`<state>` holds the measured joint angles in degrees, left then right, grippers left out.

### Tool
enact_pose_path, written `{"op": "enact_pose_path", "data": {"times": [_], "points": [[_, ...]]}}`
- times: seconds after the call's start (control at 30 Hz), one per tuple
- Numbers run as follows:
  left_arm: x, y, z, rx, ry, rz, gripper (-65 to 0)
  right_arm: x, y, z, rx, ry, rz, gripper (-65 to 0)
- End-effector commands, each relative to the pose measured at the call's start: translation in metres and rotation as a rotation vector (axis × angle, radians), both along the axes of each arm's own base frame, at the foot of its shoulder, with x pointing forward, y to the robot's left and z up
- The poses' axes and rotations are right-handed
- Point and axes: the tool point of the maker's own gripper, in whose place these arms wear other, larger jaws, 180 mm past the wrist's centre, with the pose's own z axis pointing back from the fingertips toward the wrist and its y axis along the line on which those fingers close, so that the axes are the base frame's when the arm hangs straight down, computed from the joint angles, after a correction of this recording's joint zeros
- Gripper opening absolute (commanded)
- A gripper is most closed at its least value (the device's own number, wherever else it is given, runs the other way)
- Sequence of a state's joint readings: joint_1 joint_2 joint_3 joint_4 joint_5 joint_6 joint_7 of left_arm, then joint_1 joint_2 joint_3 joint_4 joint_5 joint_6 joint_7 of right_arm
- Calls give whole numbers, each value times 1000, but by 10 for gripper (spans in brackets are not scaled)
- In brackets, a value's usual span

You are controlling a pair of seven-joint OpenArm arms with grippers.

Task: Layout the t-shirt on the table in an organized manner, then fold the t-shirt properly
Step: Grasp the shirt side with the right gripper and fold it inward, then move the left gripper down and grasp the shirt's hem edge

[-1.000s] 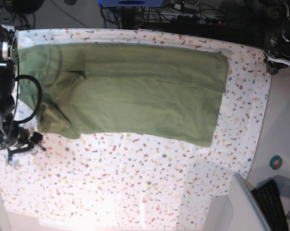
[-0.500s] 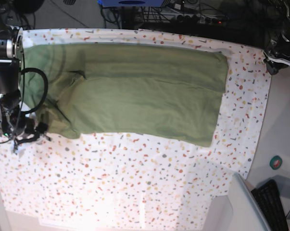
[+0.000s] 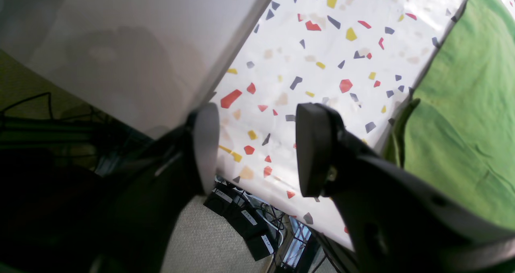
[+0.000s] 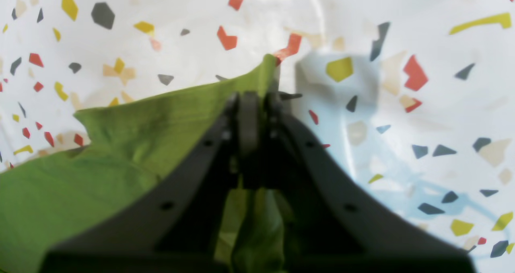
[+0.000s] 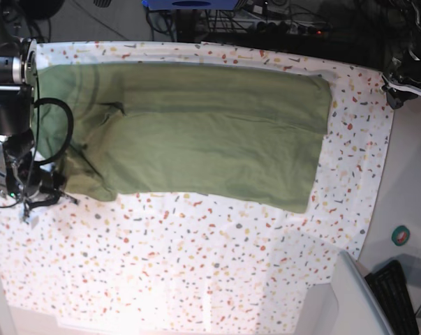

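The olive-green t-shirt [image 5: 196,132] lies spread across the far half of the speckled table [image 5: 196,279], long side running left to right. At the shirt's near-left corner, my right gripper [image 5: 55,190] is shut on the fabric. The right wrist view shows that gripper [image 4: 253,100] with its jaws pressed together on a peak of the t-shirt [image 4: 100,164], cloth bunched between the fingers. My left gripper [image 3: 257,144] hangs open over the table's edge [image 3: 322,44], nothing between its fingers, with the t-shirt [image 3: 462,124] off to one side. The left arm [image 5: 404,77] sits at the far-right corner.
A grey bin [image 5: 350,300] stands at the near right, past the table's edge. A green tape roll [image 5: 401,235] and a black keyboard [image 5: 395,293] lie on the floor side there. Cables and boxes [image 5: 266,21] run behind the far edge.
My right arm moved a little at the shirt's near-left corner, and its gripper closed on the fabric. The left arm and the rest of the shirt stayed put.
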<state>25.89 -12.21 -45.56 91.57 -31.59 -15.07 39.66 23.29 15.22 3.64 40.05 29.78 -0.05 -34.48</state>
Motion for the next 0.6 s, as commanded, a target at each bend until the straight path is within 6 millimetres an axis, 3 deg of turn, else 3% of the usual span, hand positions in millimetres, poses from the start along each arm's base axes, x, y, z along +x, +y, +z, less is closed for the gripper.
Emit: {"op": "enact_pose_path", "data": {"times": [0.0, 0.17, 0.23, 0.47, 0.57], "points": [[5, 5, 10, 24, -27, -9, -351, 19, -8, 17, -10, -57, -12, -650], [5, 4, 9, 22, -28, -9, -351, 19, -9, 18, -9, -58, -14, -650], [14, -5, 7, 14, -25, -45, -351, 15, -9, 15, -7, -51, -19, -650], [88, -28, 0, -43, -13, -180, -346, 10, -9, 10, -8, -41, -19, -650], [133, -39, -3, -138, 28, -197, -255, 10, -9, 10, -8, -41, -19, -650]]}}
